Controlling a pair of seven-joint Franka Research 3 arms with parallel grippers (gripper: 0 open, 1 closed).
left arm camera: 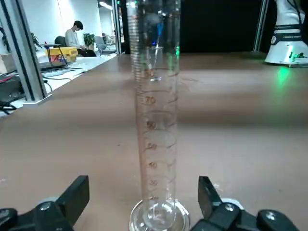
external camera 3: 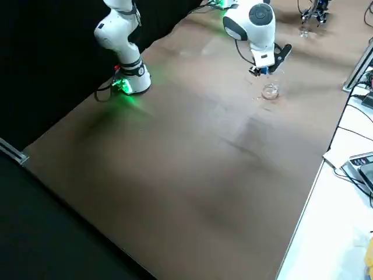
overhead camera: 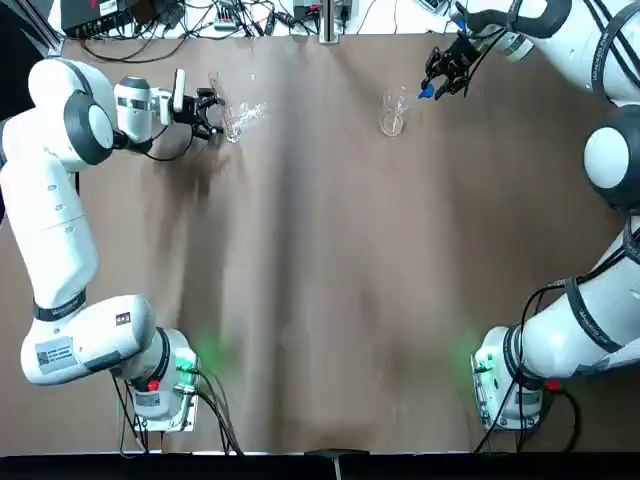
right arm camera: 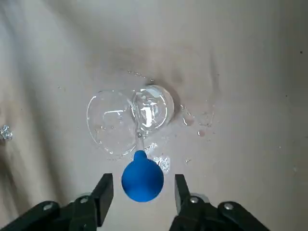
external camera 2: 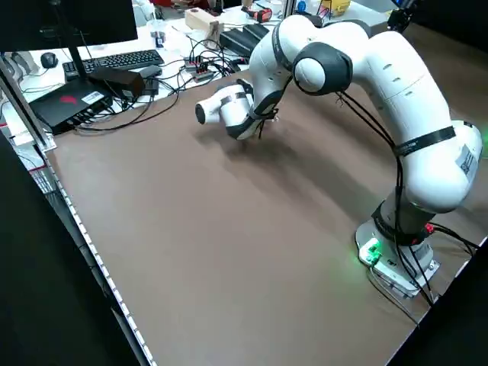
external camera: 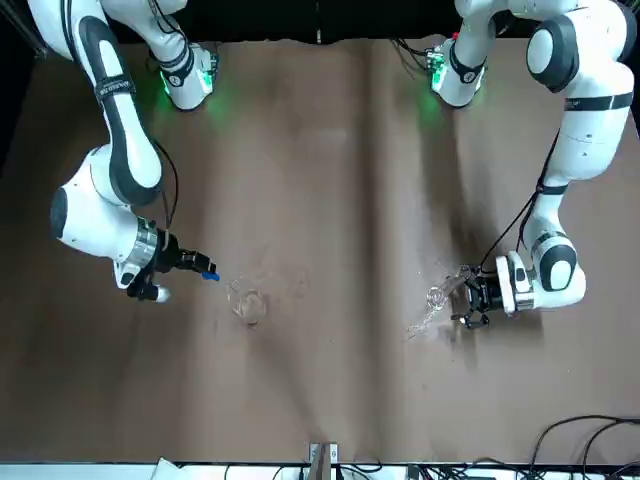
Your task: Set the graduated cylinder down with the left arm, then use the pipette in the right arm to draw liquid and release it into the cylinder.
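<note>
Graduated cylinder (left arm camera: pixel 156 144) stands between your left gripper's (left arm camera: pixel 144 178) spread fingers.
Your right gripper (right arm camera: pixel 144 176), also spread, brackets the pipette's (right arm camera: pixel 142 185) bulb above the beaker (overhead camera: pixel 392 122).

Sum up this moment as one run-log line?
left gripper: open by standing graduated cylinder | right gripper: open around pipette bulb, above beaker

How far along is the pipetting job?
The graduated cylinder stands on the table, left gripper open around it. The right gripper's open fingers flank the pipette's blue bulb, its tube at the beaker. Releasing liquid into the cylinder apparently remains.
</note>
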